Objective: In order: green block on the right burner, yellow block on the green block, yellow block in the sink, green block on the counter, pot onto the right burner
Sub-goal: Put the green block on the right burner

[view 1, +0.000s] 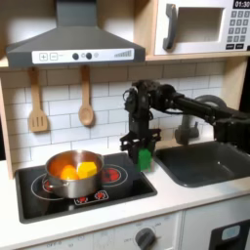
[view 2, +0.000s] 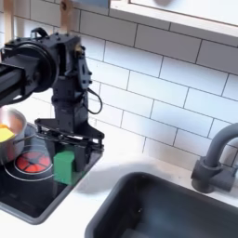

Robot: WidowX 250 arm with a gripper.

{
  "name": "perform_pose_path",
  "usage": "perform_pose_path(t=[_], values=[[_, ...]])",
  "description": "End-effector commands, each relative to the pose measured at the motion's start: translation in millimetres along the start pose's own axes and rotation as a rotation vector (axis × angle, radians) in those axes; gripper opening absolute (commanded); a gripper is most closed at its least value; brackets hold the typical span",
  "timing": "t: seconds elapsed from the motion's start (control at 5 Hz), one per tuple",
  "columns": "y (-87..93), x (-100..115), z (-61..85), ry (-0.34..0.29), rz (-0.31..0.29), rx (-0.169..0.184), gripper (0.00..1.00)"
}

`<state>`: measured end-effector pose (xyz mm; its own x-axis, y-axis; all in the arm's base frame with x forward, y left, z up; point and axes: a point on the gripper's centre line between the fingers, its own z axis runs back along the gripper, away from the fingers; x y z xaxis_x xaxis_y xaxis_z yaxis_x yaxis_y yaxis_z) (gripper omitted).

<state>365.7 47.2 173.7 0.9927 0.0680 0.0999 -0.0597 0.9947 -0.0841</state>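
Nearest the camera in the first exterior view lies the black glass cooktop (view 1: 59, 200) with two red-ringed burners, set into the smooth off-white countertop (view 1: 186, 195). On the burner at about nine o'clock of the cooktop stands the shiny round steel pot with a coppery inside (view 1: 71, 173), and in it sit the small bright yellow block (view 1: 88, 169) and a rounder orange piece (view 1: 66, 171).

At three o'clock from the pot, beside the other burner (view 1: 114, 175), the black gripper (view 1: 143, 148) points straight down with the small bright green cube (view 1: 144, 157) between its fingers. In the second exterior view the jaws stand either side of the cube (view 2: 64, 166), apparently clamped on it, with its underside at or just above the cooktop edge; whether it rests there I cannot tell.

Further toward three o'clock is the dark grey rounded-rectangular sink basin (view 1: 210, 164) with its arched faucet (view 2: 212, 153).

By my reading, the first step is in hand: setting the green cube on that burner. The next move calls for bringing the cube over the burner, letting go, rising clear, then crossing toward nine o'clock to reach into the pot for the yellow block without taking the orange piece.
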Motion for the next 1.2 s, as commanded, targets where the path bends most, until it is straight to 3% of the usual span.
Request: perform_pose_path(t=[0.0, 0.6, 0.8, 1.0], values=[[24.0, -2, -4.7, -0.003, 0.003, 0.017, 0.0], [21.9, -3, -18.5, -0.011, -0.019, 0.011, 0.0], [25.0, -4, -20.0, -0.013, 0.017, 0.013, 0.0], [25.9, -6, -22.6, -0.013, 0.011, 0.018, 0.0]])
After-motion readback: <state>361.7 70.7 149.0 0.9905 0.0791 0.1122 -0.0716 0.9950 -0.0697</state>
